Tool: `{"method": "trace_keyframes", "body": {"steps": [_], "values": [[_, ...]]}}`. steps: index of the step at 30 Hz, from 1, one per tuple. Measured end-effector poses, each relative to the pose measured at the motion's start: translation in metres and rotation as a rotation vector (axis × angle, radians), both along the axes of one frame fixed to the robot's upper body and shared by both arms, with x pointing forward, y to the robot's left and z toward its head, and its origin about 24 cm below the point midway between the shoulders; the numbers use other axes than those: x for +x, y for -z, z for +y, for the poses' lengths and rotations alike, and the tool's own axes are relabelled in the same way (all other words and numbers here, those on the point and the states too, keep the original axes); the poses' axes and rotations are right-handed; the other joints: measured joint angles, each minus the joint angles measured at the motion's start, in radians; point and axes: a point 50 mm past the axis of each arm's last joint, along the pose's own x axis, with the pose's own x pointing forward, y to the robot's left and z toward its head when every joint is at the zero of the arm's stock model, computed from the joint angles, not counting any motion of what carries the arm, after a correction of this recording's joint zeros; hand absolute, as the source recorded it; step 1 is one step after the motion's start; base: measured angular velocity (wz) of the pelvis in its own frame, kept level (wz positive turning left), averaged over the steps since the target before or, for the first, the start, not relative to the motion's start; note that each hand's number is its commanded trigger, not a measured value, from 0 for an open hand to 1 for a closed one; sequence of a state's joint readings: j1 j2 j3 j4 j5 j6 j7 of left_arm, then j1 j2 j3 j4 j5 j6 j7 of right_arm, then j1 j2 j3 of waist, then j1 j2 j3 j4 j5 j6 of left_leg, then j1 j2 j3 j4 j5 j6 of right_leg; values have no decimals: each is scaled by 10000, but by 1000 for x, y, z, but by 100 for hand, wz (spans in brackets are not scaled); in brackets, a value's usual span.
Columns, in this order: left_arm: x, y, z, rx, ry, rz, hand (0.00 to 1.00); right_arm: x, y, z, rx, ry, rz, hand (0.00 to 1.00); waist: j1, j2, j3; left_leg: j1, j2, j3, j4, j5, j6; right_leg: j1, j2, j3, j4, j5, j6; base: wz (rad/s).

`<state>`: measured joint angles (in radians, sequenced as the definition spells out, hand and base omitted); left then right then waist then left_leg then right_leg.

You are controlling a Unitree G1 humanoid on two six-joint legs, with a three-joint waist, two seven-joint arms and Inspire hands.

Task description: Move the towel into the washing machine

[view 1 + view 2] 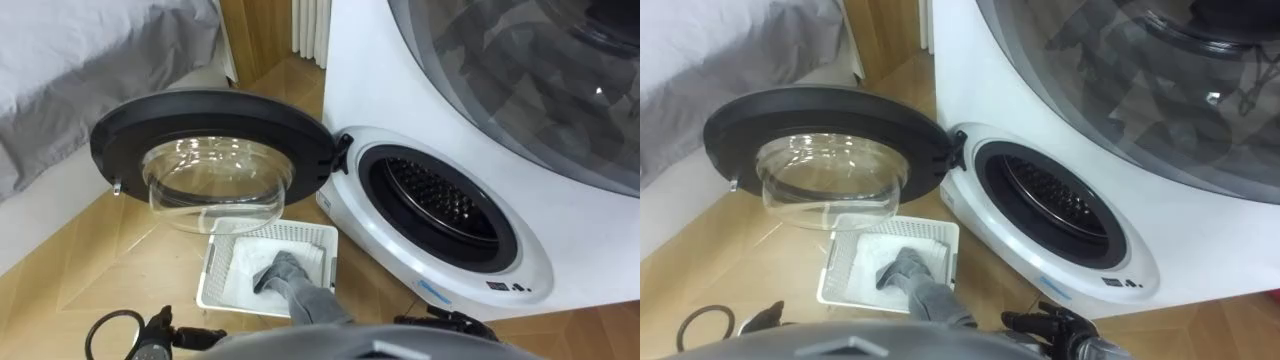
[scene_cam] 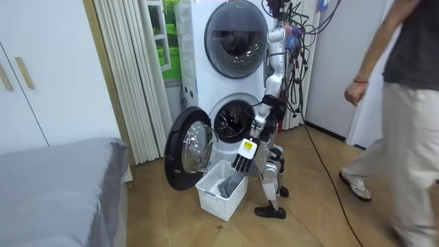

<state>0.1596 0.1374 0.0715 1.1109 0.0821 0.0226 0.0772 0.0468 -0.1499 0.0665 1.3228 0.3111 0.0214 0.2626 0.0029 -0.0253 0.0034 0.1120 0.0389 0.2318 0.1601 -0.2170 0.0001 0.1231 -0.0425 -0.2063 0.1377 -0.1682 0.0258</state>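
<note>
While one door gapes, one towel drapes one basket.

Wooden floor — grey bed

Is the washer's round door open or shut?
Open: the door is swung out to the left, and the drum opening lies exposed.

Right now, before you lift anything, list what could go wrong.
1. The towel trails out of the basket over its near rim, so lifting it may drag or tip the basket.
2. The open door juts out above the basket, and a rising towel could catch on it before reaching the drum.
3. A person is close behind the robot, and contact could upset its balance.
</note>
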Motion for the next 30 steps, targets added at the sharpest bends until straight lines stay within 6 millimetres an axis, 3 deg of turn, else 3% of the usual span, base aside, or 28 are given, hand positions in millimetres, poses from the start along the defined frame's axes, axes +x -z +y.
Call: {"method": "trace_keyframes", "body": {"steps": [7, 17, 25, 27, 29, 30], "values": [[2, 0, -1, -17, 131, -16, 0, 2, 0, 0, -15, -38, -97, 0, -17, 18, 11, -33, 3, -66, 4, -2, -3, 4, 2, -62, -5, 0, 0, 2], [33, -4, -4, 584, 2237, -503, 0, 11, -1, 3, -84, -707, -438, 0, 3, -9, -27, -873, 4, -174, 239, 3, 3, -759, -11, -103, 55, 22, -35, 2], [69, -9, -19, 962, 4628, -965, 0, 44, -6, 6, -346, -2196, -1085, 0, -255, 119, 80, -1818, 19, -283, 484, 30, 44, -1823, -78, -135, 431, 22, -36, -1], [82, -11, -26, 957, 5077, -1232, 0, 51, -7, 8, -365, -2471, -1181, 0, -260, 116, 142, -2108, 21, -279, 574, 52, 72, -2164, -102, -121, 642, 22, -36, -6], [99, -14, -36, 1008, 5641, -1610, 0, 68, -11, 14, -406, -3037, -1519, 0, -260, 118, 287, -2612, 58, -283, 834, 57, 82, -2777, -141, -95, 1056, 20, -38, -11], [103, -15, -38, 996, 5801, -1671, 0, 72, -11, 15, -429, -3166, -1578, 0, -269, 125, 310, -2761, 68, -283, 914, 57, 82, -2967, -158, -77, 1206, 20, -38, -13]]}}
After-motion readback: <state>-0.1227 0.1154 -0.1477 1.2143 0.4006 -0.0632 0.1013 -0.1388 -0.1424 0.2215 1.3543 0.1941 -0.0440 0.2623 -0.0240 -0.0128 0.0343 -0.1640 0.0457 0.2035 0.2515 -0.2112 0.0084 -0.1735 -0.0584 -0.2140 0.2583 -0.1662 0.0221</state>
